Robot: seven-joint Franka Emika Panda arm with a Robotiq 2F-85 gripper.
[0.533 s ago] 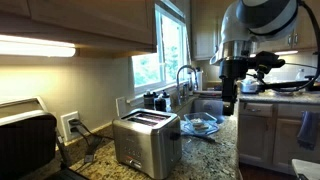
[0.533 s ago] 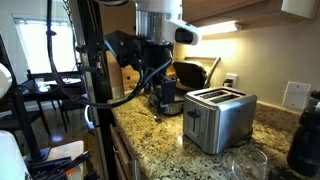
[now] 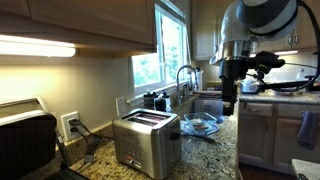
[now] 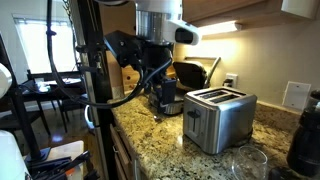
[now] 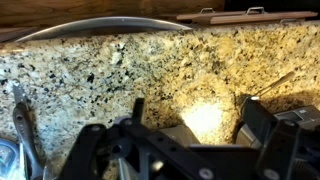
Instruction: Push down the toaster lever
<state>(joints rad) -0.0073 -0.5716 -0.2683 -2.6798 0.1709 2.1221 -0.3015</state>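
End effector (image 5: pixel 190 108) gapes wide, empty, above the granite counter (image 5: pixel 110 60), apart from the toaster (image 3: pixel 146 142).

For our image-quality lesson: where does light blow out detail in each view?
In an exterior view, the light strip and window blow out, with the room around the toaster dim. In an exterior view, the window is washed out. In the wrist view, a glare patch whitens the counter by the gripper.
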